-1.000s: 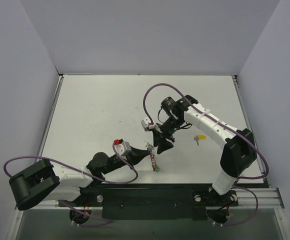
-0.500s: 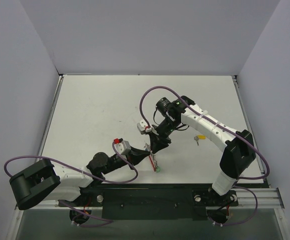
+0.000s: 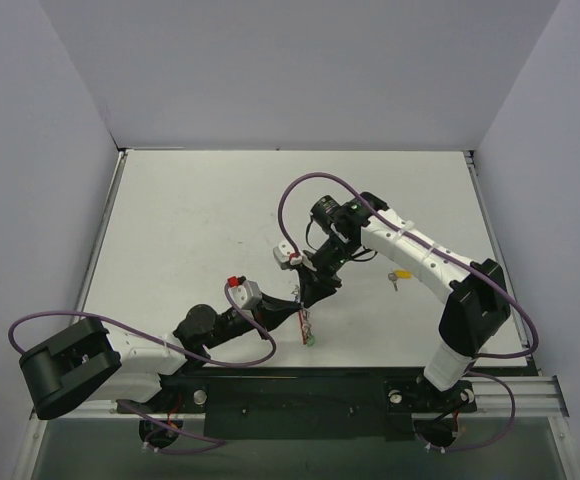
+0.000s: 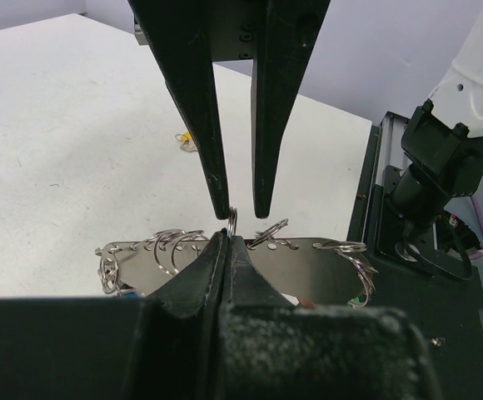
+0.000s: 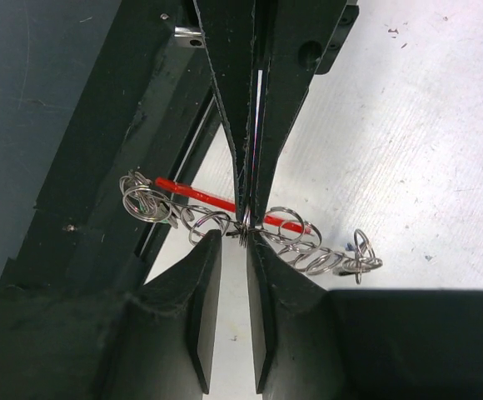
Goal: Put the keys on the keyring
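My left gripper [image 3: 292, 306] is shut on the keyring [image 3: 304, 321], a red-and-silver strip hung with several small silvery rings, near the table's front middle. In the left wrist view the shut fingers [image 4: 226, 242] pinch it, and one small ring [image 4: 232, 220] sticks up from them. My right gripper [image 3: 308, 294] is narrowly open, its tips on either side of that ring [image 5: 243, 233]. The red part [image 5: 193, 194] shows in the right wrist view. A green-capped key [image 3: 313, 340] hangs at the keyring's near end. A yellow-capped key [image 3: 400, 273] lies on the table to the right.
The white table [image 3: 190, 220] is walled at the back and both sides. A black rail [image 3: 300, 390] with the arm bases runs along the near edge. Purple cables [image 3: 305, 190] loop above the right arm and round the left arm.
My right gripper has moved left and towards the near edge, closing in on the keyring held by my left gripper. The left arm has barely moved.
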`<action>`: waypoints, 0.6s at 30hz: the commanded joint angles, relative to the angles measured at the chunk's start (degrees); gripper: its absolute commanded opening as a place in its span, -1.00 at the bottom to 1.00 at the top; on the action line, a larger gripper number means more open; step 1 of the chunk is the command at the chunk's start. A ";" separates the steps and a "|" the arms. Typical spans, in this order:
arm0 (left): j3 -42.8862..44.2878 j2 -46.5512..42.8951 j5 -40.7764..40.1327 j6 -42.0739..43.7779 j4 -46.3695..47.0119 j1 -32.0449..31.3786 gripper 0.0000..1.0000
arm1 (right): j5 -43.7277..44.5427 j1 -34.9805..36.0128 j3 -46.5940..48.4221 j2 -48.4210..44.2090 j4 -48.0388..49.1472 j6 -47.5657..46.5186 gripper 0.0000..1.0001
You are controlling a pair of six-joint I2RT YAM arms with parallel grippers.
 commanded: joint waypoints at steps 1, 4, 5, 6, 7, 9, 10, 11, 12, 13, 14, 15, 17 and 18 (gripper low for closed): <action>1.41 -1.09 -0.18 -0.77 15.09 -0.24 -1.00 | -2.07 0.77 0.35 0.48 -1.53 -1.21 -0.67; 1.41 -1.09 -0.26 -0.77 15.17 -0.16 -1.00 | -1.81 0.95 0.08 0.48 -1.09 -0.95 -0.65; 1.41 -1.00 -0.27 -0.77 15.26 -0.16 -1.00 | -1.72 1.04 0.08 0.48 -1.00 -0.86 -0.65; 1.41 -1.00 -0.35 -0.94 15.44 -0.16 -1.00 | -1.72 1.13 -0.01 0.56 -0.74 -0.95 -0.65; 1.50 -1.00 -0.35 -0.95 15.53 -0.16 -1.00 | -1.46 1.21 -0.01 0.65 -0.48 -0.60 -0.65; 1.41 -1.27 -0.35 -1.03 15.53 -0.24 -1.00 | -1.02 1.21 -0.27 0.65 -0.04 -0.34 -0.70; 1.41 -1.27 -0.44 -1.03 15.53 -0.16 -1.00 | -0.85 1.21 -0.27 0.65 0.14 -0.16 -0.75; 1.41 -1.53 -0.53 -1.03 15.53 -0.16 -1.00 | -0.58 1.21 -0.36 0.65 0.49 0.10 -0.79; 1.24 -1.62 -0.62 -1.03 15.44 -0.16 -1.00 | -0.15 1.30 -0.62 0.65 0.67 0.28 -0.84; 1.24 -1.70 -0.62 -1.03 15.44 -0.16 -1.00 | -0.05 1.30 -0.62 0.83 1.02 0.63 -0.86; 1.24 -1.79 -0.88 -1.03 15.44 -0.24 -1.00 | 0.30 1.39 -0.71 0.83 1.11 0.81 -0.89; 1.06 -2.05 -0.88 -1.03 15.35 -0.16 -1.00 | 0.47 1.48 -0.71 0.74 1.46 1.33 -0.90; 1.06 -2.15 -0.97 -1.03 15.00 -0.16 -1.00 | 1.35 1.65 -0.89 0.74 2.42 2.29 -1.00; 1.06 -2.15 -0.97 -1.03 15.00 -0.24 -1.00 | 2.14 1.91 -0.97 0.65 2.77 2.91 -1.00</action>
